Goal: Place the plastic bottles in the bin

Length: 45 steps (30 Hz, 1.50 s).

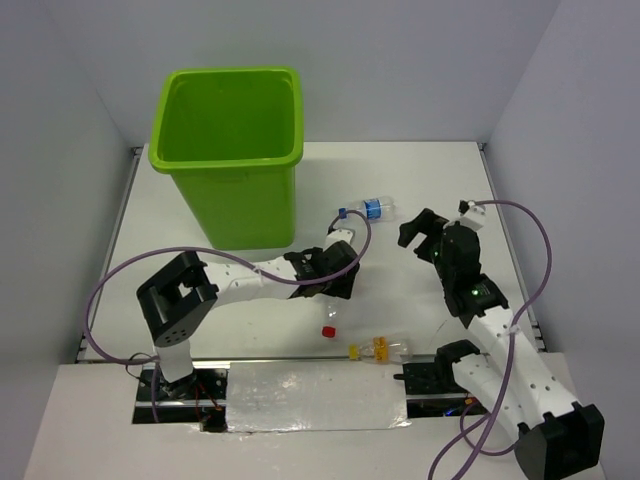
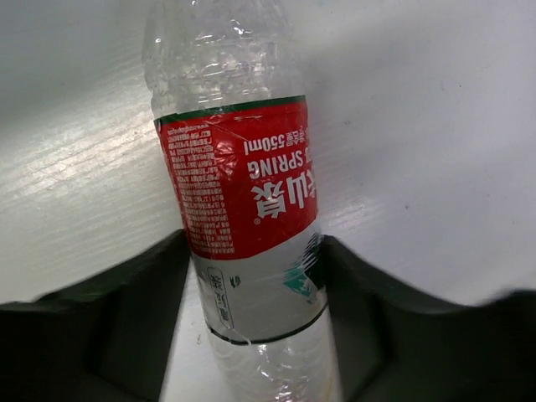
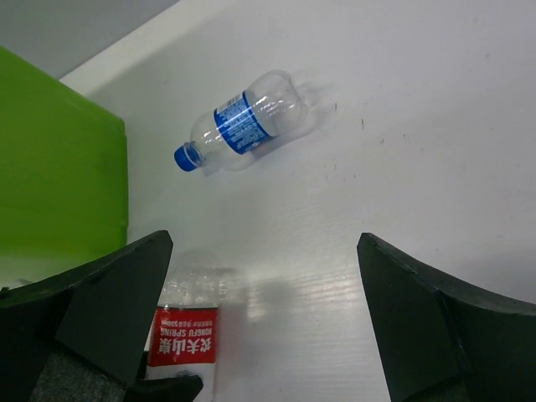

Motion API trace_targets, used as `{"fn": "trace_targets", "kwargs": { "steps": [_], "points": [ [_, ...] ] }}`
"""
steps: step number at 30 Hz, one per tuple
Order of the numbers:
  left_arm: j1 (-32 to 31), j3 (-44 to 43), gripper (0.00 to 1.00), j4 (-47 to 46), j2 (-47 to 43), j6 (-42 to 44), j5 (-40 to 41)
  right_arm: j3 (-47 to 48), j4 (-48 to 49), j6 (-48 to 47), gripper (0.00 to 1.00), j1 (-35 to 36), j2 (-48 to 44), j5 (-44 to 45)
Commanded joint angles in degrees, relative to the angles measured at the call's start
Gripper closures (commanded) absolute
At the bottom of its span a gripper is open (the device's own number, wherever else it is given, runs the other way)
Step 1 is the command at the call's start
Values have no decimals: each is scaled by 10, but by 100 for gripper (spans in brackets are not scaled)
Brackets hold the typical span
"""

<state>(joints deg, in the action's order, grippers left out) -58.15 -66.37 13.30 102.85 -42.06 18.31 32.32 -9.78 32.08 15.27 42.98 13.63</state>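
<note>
The bin [image 1: 240,205] is standing at the table's [image 1: 440,180] far left, with bare surface spreading to its right. The right gripper [image 3: 264,251] is hanging wide apart near the lying blue-label bottle [image 3: 243,121]. The left gripper [image 2: 254,243] is, it seems, clamping the red-label bottle [image 2: 243,184] at mid-table.

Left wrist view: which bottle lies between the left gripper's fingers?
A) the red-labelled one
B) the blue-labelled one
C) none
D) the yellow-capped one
A: the red-labelled bottle fills the gap between the left gripper and its two fingers, while the blue-labelled bottle lies free on the table.
</note>
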Motion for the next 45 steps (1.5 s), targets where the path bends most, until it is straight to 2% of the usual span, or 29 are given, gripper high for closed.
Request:
{"fn": "trace_targets", "kwargs": {
  "steps": [1, 3, 4, 6, 8, 15, 17, 23, 27, 30, 32, 35, 37, 39, 42, 44, 45],
  "points": [
    [-6, -16, 35, 21, 9, -12, 10, -7, -9, -3, 0, -4, -30, 32],
    [-6, -17, 42, 20, 6, -8, 1, -7, -19, 2, 0, -3, -47, 36],
    [-6, -23, 50, 22, 4, -9, -4, -7, -21, 1, 0, -4, -54, 37],
    [-9, -38, 60, 34, -6, -2, -5, -11, -23, 1, 0, -4, -71, 39],
    [-15, -49, 64, 44, -26, 5, 1, -15, -23, -3, 0, -3, -80, 38],
    [-35, -114, 64, 78, -122, 92, 31, -15, -17, -8, 0, -4, -80, 22],
    [-35, -140, 67, 80, -159, 115, 41, -16, -15, -10, 0, -4, -77, 18],
    [-35, -255, 63, 79, -222, 210, 116, -17, -5, -11, 0, -3, -70, 12],
    [-17, -327, 61, 60, -230, 261, 204, -18, -5, -7, 0, -2, -61, 19],
    [48, -369, 60, 43, -233, 272, 192, -16, -6, -7, 0, -2, -55, 23],
    [122, -374, 56, 18, -240, 264, 171, -16, -2, -8, 0, -3, -52, 24],
    [217, -396, 65, 8, -236, 221, 164, -20, 5, -7, 0, -2, -48, 22],
    [263, -389, 61, -21, -237, 205, 177, -21, 10, -7, 0, -4, -43, 21],
    [291, -376, 53, -41, -236, 168, 185, -21, 18, -13, 0, -2, -35, 18],
    [352, -404, 56, 9, -213, 71, 162, -15, 21, -20, 1, -3, -10, 11],
    [382, -403, 45, 32, -201, 37, 139, -7, 18, -24, 1, -3, 8, 7],
    [391, -398, 29, 35, -202, 30, 138, -5, 17, -28, 1, -2, 12, 5]
  ]
}}
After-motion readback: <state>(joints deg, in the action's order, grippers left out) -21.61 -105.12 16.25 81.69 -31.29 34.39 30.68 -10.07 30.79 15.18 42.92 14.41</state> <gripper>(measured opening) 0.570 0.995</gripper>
